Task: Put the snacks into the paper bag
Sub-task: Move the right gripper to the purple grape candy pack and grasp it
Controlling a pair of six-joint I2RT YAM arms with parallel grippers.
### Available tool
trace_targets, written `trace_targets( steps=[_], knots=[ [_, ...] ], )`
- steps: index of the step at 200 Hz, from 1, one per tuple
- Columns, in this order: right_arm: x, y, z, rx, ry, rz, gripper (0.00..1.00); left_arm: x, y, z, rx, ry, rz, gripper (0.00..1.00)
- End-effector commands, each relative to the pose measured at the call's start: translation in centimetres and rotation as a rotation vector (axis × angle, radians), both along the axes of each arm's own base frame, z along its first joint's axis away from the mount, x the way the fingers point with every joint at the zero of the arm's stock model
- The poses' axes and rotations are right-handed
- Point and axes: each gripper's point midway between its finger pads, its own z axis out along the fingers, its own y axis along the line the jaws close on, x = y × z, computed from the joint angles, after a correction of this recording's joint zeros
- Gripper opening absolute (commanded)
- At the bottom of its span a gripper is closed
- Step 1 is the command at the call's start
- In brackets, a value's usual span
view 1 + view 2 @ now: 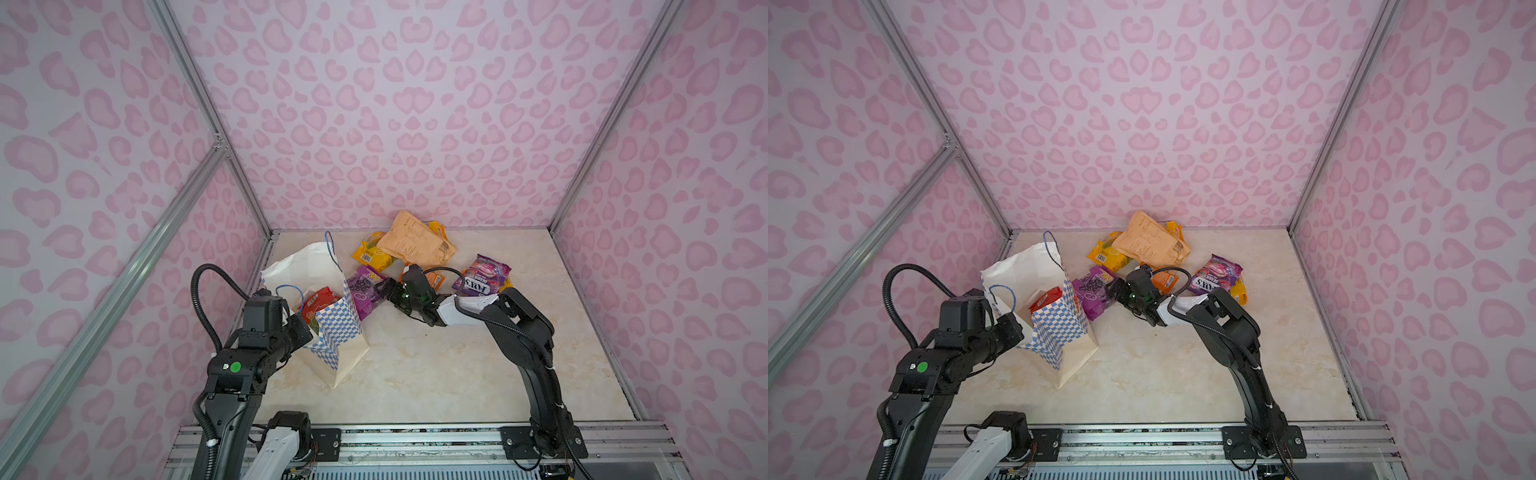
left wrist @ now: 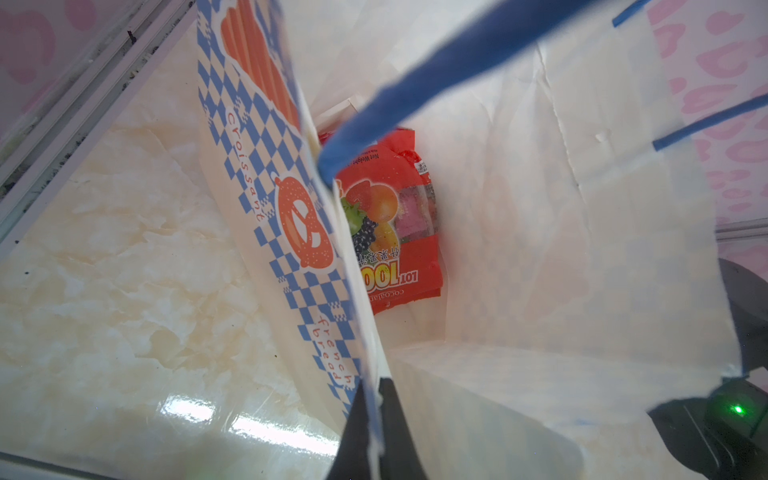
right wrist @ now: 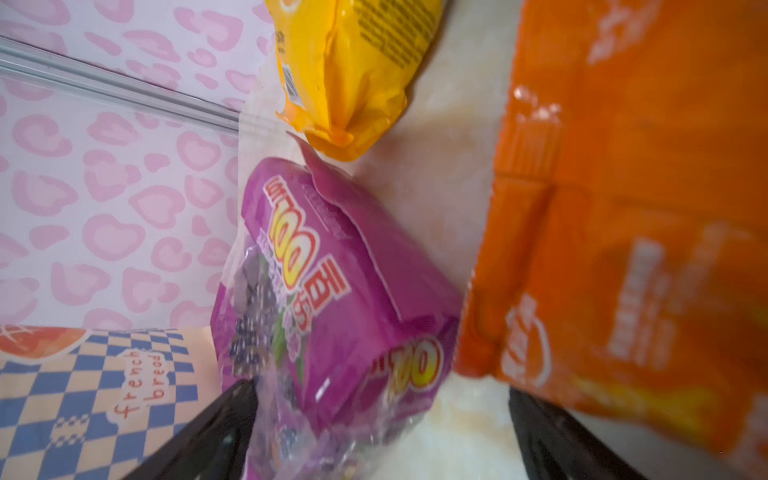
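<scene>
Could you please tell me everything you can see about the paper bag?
The paper bag is cream-white creased paper with blue-and-white checkered bands, orange pretzel and bread prints, the words "croissant" and "french bread", and blue cord handles. It stands open and tilted on the marbled table, at its left side. The left gripper pinches its rim, and a red packet lies inside.

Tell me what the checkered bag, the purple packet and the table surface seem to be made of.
The bag: matte paper; sharp creases and folds hold their shape. The purple packet: glossy plastic film; it crinkles, glints, and has a clear part showing its contents. The table surface: looks like polished marble, veined and reflecting light, though it could be a printed laminate.
</scene>
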Motion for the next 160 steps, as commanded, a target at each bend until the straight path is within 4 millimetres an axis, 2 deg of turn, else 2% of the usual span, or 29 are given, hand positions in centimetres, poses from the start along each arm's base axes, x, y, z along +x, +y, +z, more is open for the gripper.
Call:
trace_targets(
  steps=[1,32,66,69,81,133,160],
  knots=[
    [1.0,-0.7,-1.9,-0.077,-0.003,-0.002,0.98,0.0,0.2,0.4,0.008,-0.013,0.009,0.04],
    [1.4,0.5,-2.8,-0.069,-0.004,0.056,0.96,0.0,0.3,0.7,0.009,-0.018,0.014,0.04],
    [0.9,1.8,-2.4,-0.073,-0.030,0.099,0.93,0.2,0.2,0.4,0.006,-0.010,0.013,0.04],
    [0.7,1.7,-3.6,-0.088,-0.016,0.104,0.92,0.3,0.2,0.4,0.005,-0.010,0.012,0.04],
    [0.5,1.9,-4.1,-0.103,-0.013,0.114,0.89,0.3,0.2,0.4,0.004,-0.008,0.011,0.04],
    [-0.3,2.7,-5.5,-0.106,-0.014,0.162,0.71,0.2,0.2,0.7,0.006,-0.013,0.011,0.03],
    [-0.1,2.9,-5.0,-0.104,-0.055,0.180,0.59,0.2,0.1,0.6,0.000,-0.012,0.008,0.04]
  ],
)
